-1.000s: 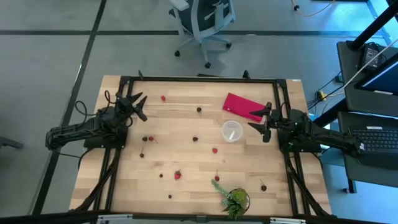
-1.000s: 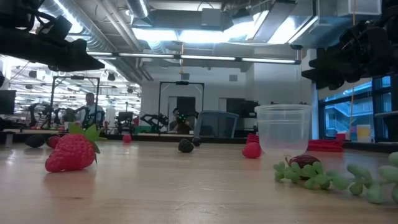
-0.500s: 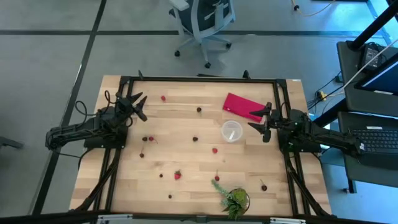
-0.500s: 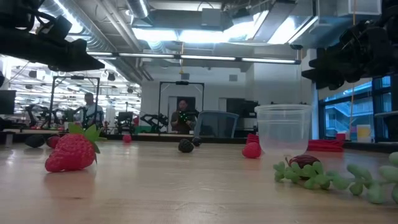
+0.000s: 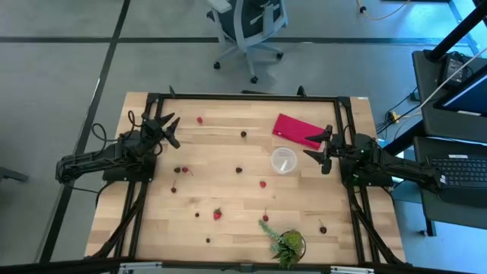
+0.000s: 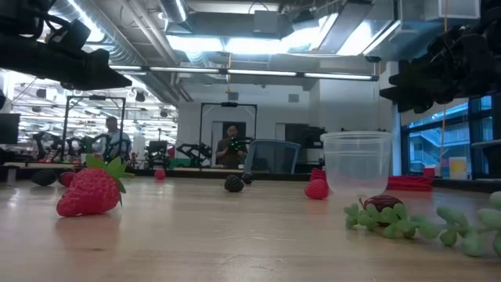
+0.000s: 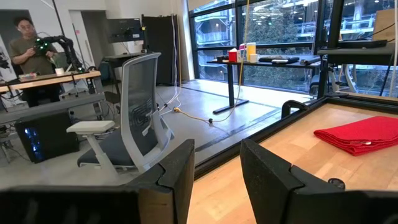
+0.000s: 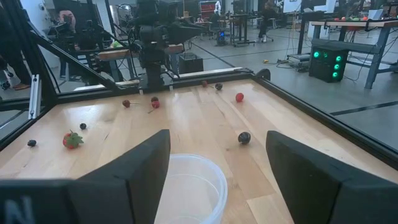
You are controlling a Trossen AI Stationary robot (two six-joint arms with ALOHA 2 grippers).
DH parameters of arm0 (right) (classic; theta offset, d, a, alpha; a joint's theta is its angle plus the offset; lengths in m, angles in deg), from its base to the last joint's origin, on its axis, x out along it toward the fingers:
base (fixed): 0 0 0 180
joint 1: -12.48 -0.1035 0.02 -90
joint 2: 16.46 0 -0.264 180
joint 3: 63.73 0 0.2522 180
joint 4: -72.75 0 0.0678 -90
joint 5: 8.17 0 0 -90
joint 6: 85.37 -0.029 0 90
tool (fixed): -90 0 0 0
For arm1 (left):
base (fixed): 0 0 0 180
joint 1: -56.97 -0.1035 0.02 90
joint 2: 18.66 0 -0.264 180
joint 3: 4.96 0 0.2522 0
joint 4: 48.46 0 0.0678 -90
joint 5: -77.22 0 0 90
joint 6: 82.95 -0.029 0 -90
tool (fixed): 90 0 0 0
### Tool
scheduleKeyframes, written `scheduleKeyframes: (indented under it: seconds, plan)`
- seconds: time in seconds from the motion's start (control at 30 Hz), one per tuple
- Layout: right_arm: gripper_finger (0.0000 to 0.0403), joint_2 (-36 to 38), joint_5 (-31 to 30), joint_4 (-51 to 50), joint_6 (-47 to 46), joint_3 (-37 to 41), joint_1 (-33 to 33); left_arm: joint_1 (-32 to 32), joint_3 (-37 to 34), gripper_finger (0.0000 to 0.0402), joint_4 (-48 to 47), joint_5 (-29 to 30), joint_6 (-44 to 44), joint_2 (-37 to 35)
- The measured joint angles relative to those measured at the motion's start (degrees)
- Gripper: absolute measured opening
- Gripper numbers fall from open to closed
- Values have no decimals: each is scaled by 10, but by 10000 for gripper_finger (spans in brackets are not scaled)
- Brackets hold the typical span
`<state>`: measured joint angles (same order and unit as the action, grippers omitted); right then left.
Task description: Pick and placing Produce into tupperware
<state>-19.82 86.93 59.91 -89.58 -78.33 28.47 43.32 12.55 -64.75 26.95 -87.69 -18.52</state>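
A: Wood tabletop [image 5: 228, 152] fills the middle of the high view, grey floor around it, office chair [image 5: 247, 27] at the top edge. Tupperware?

B: Clear round cup [image 5: 284, 160], right of centre in the high view, upright, mouth up. Round, so no long axis to call. Looks empty in the right wrist view [image 8: 186, 186], though its near edge is cut off by the frame bottom there.

A: Produce?

B: Scattered loose on the wood. Red strawberry [image 5: 217, 215] lower centre; in the low view it lies on its side [image 6: 90, 190], leaf end up and to the right. Small red one [image 5: 262, 183] just below-left of the cup. Dark berries [image 5: 239, 170] left of the cup, too small to tell stems or type. One dark fruit [image 6: 383, 204] half hidden behind the green plant sprig [image 6: 438, 223] in the low view.

A: Grippers?

B: Right gripper [image 5: 323, 150] just right of the cup, fingers spread wide, nothing between them. Left gripper [image 5: 167, 128] at upper left, over the table edge, fingers partly apart, holding nothing.

A: Other stuff?

B: Red flat piece [image 5: 297, 130] above the cup. Person [image 7: 28, 50] in the left wrist view's upper left, lower body hidden by a desk.
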Motion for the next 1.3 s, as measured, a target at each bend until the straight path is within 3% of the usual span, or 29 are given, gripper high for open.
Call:
scheduleKeyframes:
  seconds: [1.07,1.3]
  plan:
    - [267,0,0,1,19,0,0,0,0,124,0,0,0,0]
    - [267,0,2,5,-73,0,0,0,0,124,0,0,0,0]
